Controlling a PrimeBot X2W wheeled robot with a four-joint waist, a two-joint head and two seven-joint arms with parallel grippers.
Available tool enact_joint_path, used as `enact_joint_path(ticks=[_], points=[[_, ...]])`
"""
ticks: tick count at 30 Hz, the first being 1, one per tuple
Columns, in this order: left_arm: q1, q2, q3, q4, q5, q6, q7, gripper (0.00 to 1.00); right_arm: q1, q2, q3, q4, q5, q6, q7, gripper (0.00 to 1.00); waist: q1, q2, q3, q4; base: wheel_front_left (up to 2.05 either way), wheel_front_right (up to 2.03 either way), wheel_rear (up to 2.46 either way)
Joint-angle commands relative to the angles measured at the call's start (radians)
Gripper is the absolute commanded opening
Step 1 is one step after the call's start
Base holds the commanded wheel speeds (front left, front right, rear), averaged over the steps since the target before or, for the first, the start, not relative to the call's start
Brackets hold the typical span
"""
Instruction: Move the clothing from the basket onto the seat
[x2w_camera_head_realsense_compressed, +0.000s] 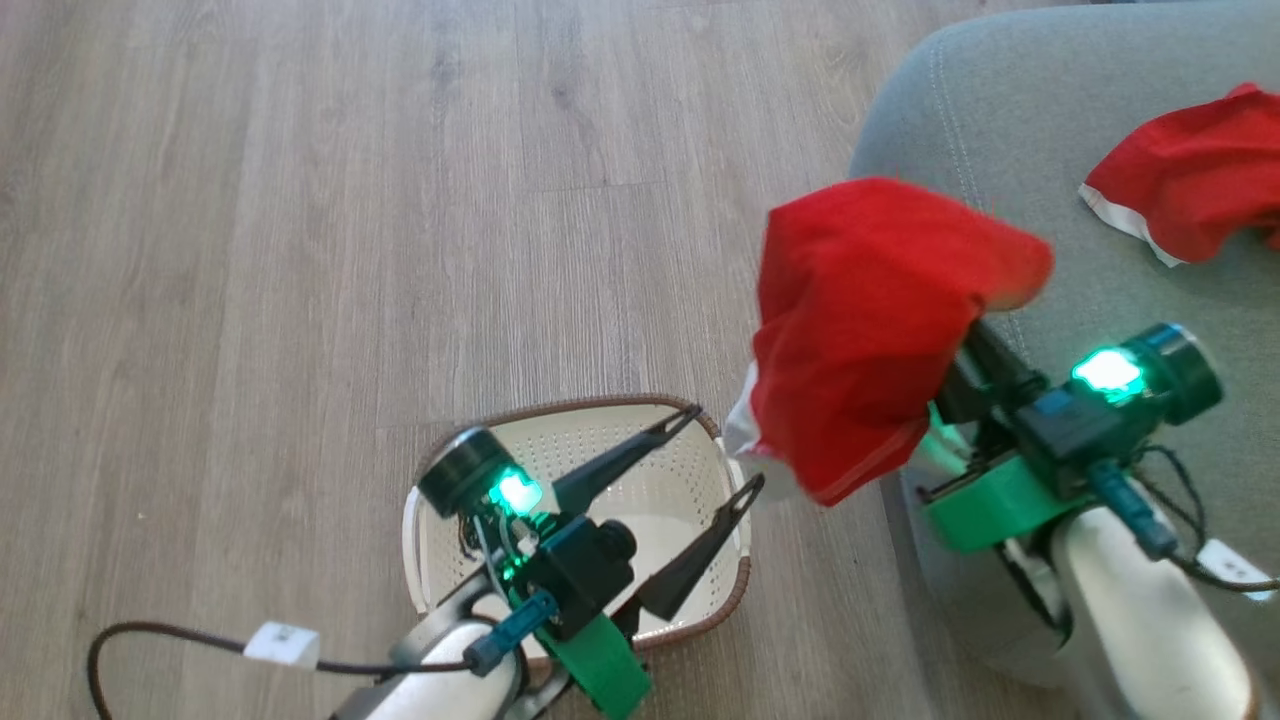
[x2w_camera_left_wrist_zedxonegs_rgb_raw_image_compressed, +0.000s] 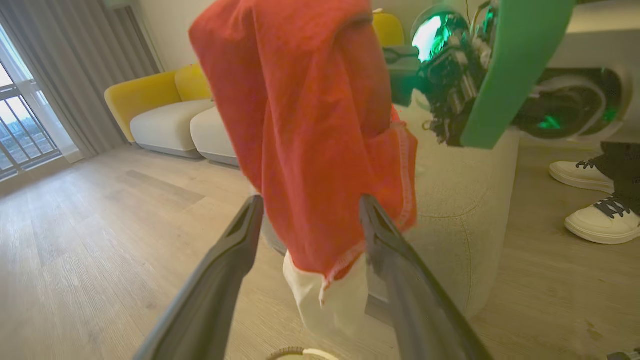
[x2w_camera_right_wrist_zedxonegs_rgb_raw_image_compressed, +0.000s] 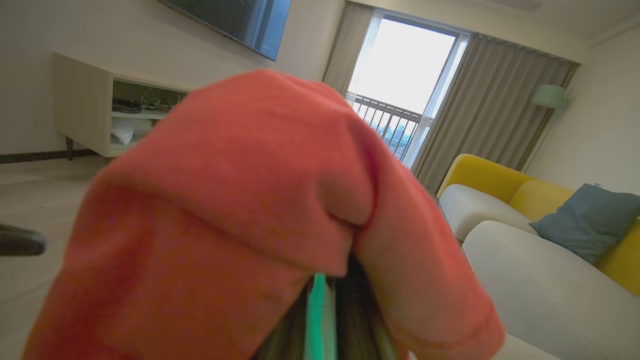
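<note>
Head view: my right end effector (x2w_camera_head_realsense_compressed: 990, 362), closed on the garment (x2w_camera_head_realsense_compressed: 860, 320) mid-frame, should reach well over the seat (x2w_camera_head_realsense_compressed: 1050, 130) before releasing. My left end effector (x2w_camera_head_realsense_compressed: 725, 447) gapes over the basket (x2w_camera_head_realsense_compressed: 560, 408). Left wrist view: garment hangs centre, beyond my spread fingers (x2w_camera_left_wrist_zedxonegs_rgb_raw_image_compressed: 220, 260). Right wrist view: it drapes over my end effector, centre frame.

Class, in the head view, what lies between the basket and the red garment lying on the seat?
In the head view, a second red garment, held aloft beside the seat's rounded corner.

Bright daylight floods from the window (x2w_camera_right_wrist_zedxonegs_rgb_raw_image_compressed: 400, 70) at 12 o'clock, blown white; the near clothing (x2w_camera_right_wrist_zedxonegs_rgb_raw_image_compressed: 250, 200) blurs; wrist-view edges bend.
</note>
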Motion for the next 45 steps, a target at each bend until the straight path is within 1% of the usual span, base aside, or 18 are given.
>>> enact_joint_path(ticks=[1,7,15,24,31,36,45], points=[[-0.013,0.008,0.043,-0.019,-0.005,-0.001,-0.005,1.0,-0.009,-0.009,-0.005,-0.04,-0.009,0.0,-0.005,0.0,0.0,0.0,0.0,-0.003,0.0,0.0,0.0],[0.007,0.007,0.044,0.028,-0.014,-0.001,-0.005,1.0,0.015,0.004,-0.095,-0.032,-0.001,0.0,-0.005,0.0,0.0,0.0,0.004,-0.012,0.0,0.0,0.0],[0.037,-0.028,0.099,0.079,-0.056,-0.001,-0.005,1.0,0.041,0.03,-0.173,0.016,-0.001,0.0,-0.005,0.0,0.0,0.0,0.005,-0.023,0.0,0.0,0.0],[0.057,-0.03,0.119,0.1,-0.044,-0.001,-0.005,1.0,0.049,0.05,-0.186,0.04,0.001,0.0,-0.005,0.0,0.0,0.0,0.007,-0.042,0.0,0.0,0.0],[0.06,-0.028,0.124,0.103,-0.039,-0.001,-0.005,1.0,0.039,0.041,-0.188,0.038,0.002,0.0,-0.005,0.0,0.0,0.0,0.015,-0.068,0.0,0.0,0.0],[0.056,-0.027,0.115,0.086,-0.044,-0.001,-0.005,1.0,0.032,0.033,-0.192,0.03,-0.001,0.0,-0.005,0.0,0.0,0.0,0.022,-0.102,0.0,0.0,0.0],[0.051,-0.027,0.106,0.075,-0.042,-0.001,-0.005,1.0,0.046,0.021,-0.213,0.018,-0.012,0.0,-0.005,0.0,0.0,0.0,0.03,-0.186,0.0,0.0,0.0]])
